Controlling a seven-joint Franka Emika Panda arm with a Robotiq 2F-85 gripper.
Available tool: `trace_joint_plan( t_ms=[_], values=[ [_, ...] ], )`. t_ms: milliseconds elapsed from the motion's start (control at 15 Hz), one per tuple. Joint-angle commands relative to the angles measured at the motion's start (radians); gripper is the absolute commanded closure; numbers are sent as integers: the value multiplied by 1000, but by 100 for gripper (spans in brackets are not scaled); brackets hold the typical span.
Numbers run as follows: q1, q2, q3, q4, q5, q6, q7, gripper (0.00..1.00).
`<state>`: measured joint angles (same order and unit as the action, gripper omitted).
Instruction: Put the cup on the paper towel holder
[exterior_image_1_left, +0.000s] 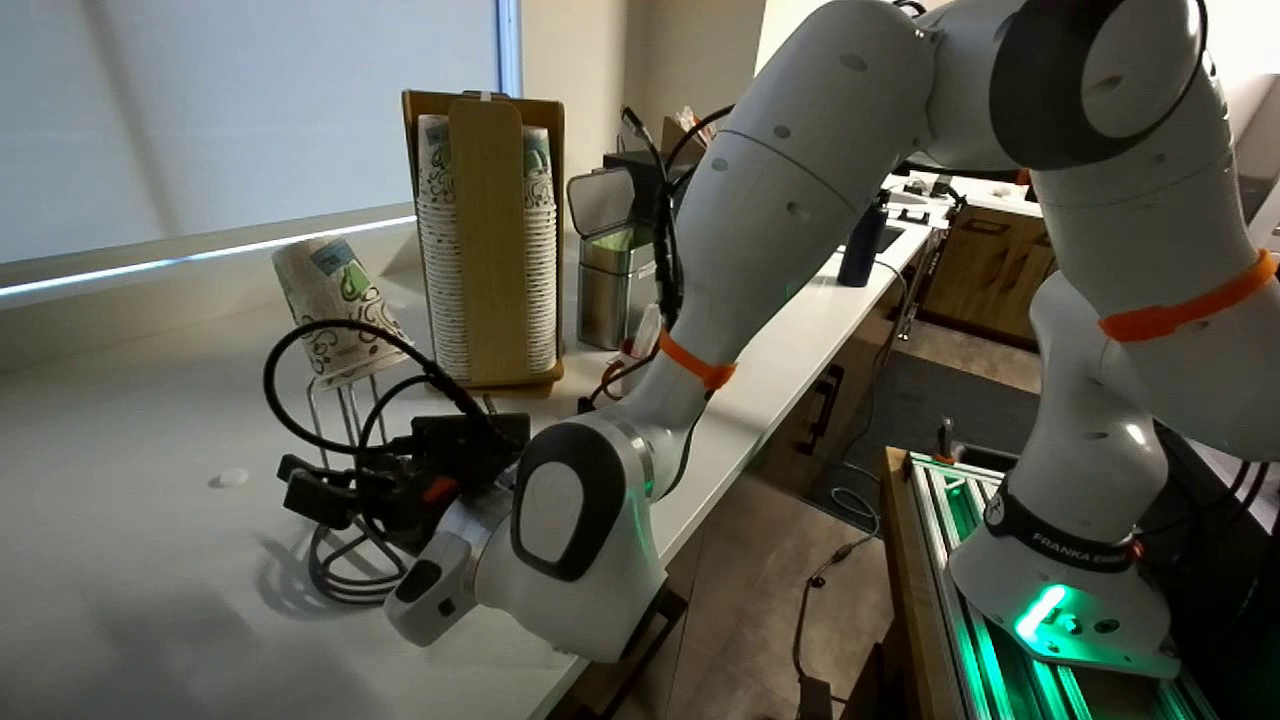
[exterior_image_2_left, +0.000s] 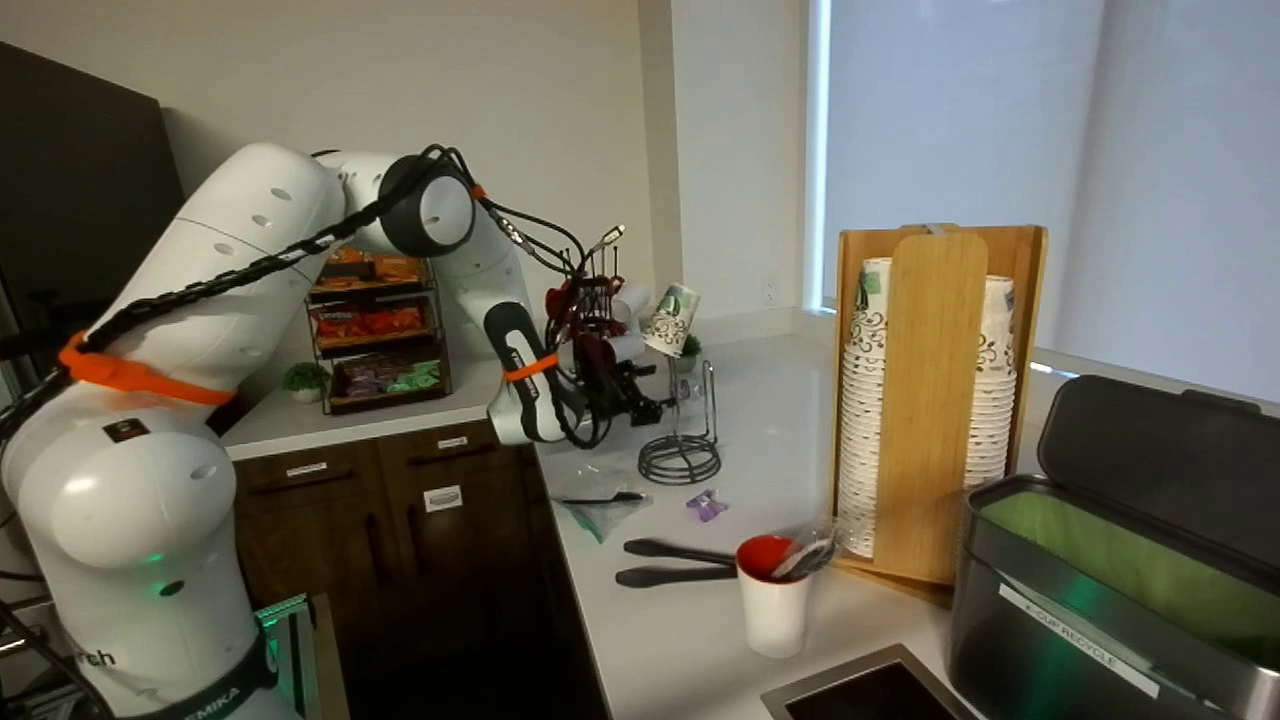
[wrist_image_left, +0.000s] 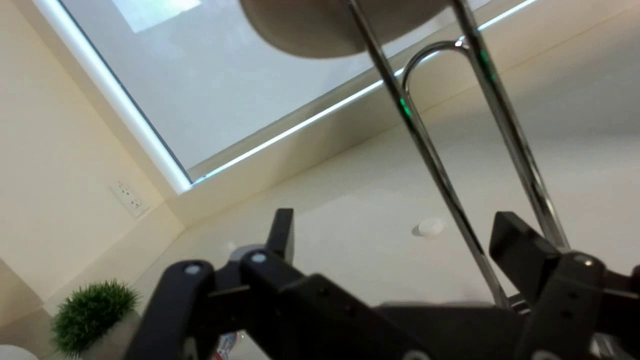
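Here the cup (exterior_image_1_left: 345, 315) tilts, mouth down, atop the paper towel holder (exterior_image_2_left: 680, 474), probably propped from inside by upright wires (wrist_image_left: 504, 117); below it, I see the gripper (wrist_image_left: 393, 222), jaws wide, clasping nothing.

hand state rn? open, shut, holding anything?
Hand: open, gripping nothing; the cup sits tilted atop the paper towel holder.
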<state>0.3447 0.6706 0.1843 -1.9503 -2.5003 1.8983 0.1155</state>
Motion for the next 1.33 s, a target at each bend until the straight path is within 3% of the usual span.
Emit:
trace_joint_plan(
  t_ms=[0, 200, 333, 400, 733, 800, 933, 1000, 1267],
  values=[
    [-10, -44, 3, -42, -39, 100, -119, 0],
    [89, -85, -81, -56, -22, 189, -159, 0],
    [266, -136, -217, -77, -21, 204, -108, 0],
    [327, -155, -244, -87, -20, 157, -79, 0],
    [683, -202, -539, -152, -22, -47, 122, 0],
    [697, -205, -563, -171, -22, -121, 152, 0],
    [663, -222, -557, -209, -9, -276, 179, 0],
    [503, -256, -397, -229, -27, -385, 138, 0],
    [334, -283, -256, -283, 15, -715, 137, 0]
  ],
)
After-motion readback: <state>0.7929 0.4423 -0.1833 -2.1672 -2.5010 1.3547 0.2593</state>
